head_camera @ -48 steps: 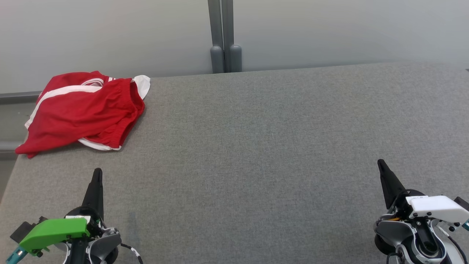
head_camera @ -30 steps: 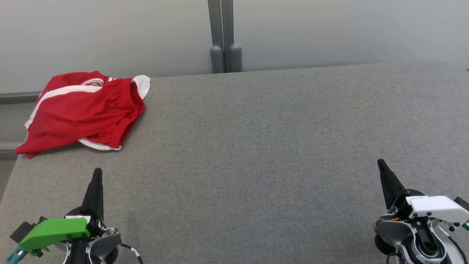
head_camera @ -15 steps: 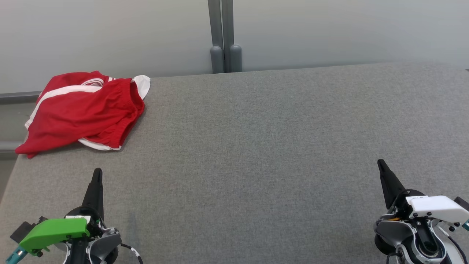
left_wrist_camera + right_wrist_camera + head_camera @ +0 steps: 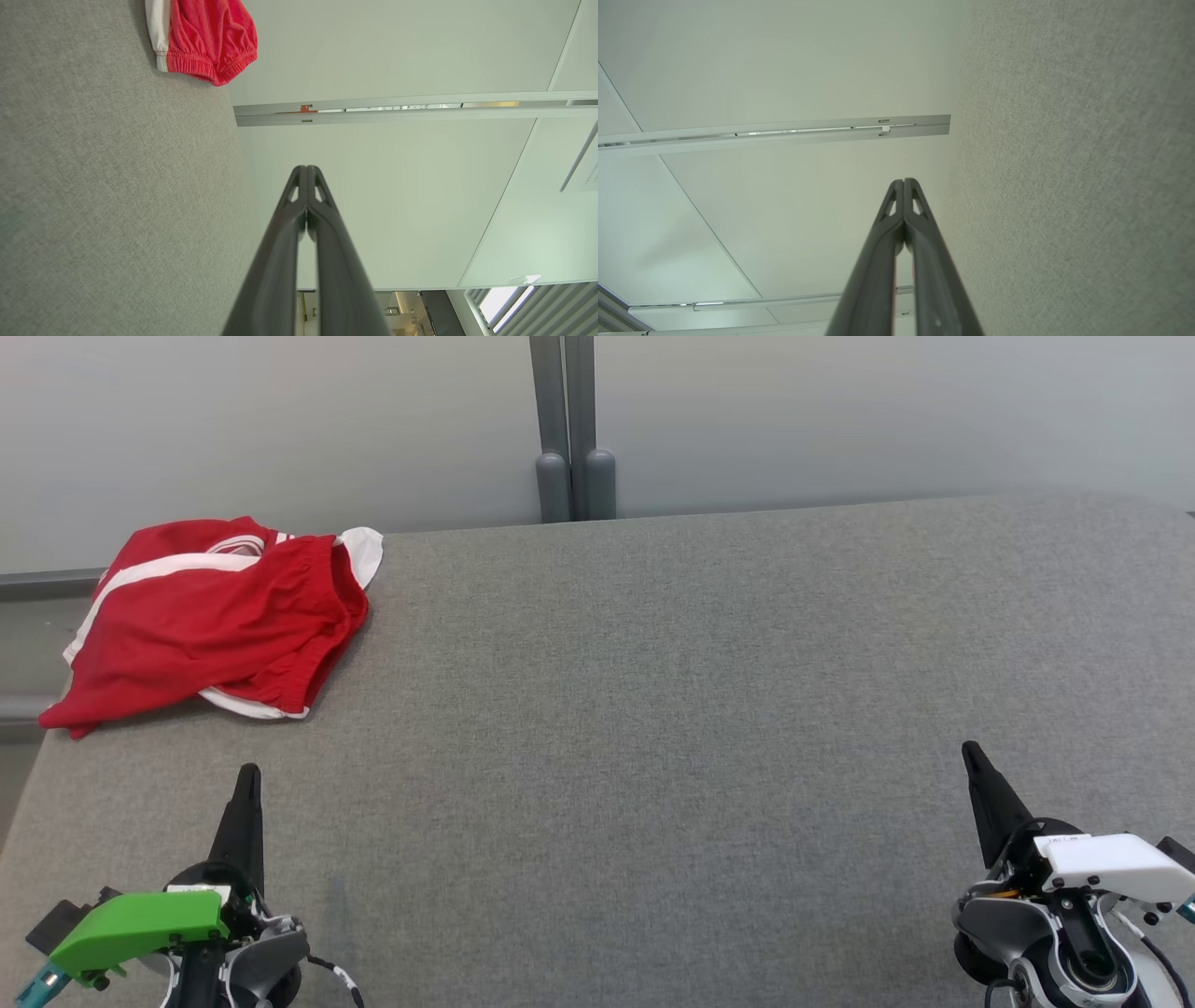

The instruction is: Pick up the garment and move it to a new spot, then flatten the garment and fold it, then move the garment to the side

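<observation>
**Garment at the far left corner, straight ahead of the left arm**

The garment (image 4: 210, 616), red shorts with white stripes, lies crumpled at the far left corner of the grey counter (image 4: 653, 709). Its left part seems to reach over the counter's left edge. In the head view its long axis runs from about 8 o'clock to 2 o'clock, and the elastic waistband end is turned to the right.

The left end effector (image 4: 248, 775) is closed with nothing in it and is held above the counter at the near left. From it the garment lies at about 12 o'clock, a little toward 11, near but not touching. The nearest hem faces it directly.

The right end effector (image 4: 971, 751) is also closed and empty, at the near right. From there the garment is between 9 and 10 o'clock, well apart, with bare counter between.

I judge that the pick-up is not yet begun and belongs to the left arm. It should open first, then reach forward to the near hem.
</observation>
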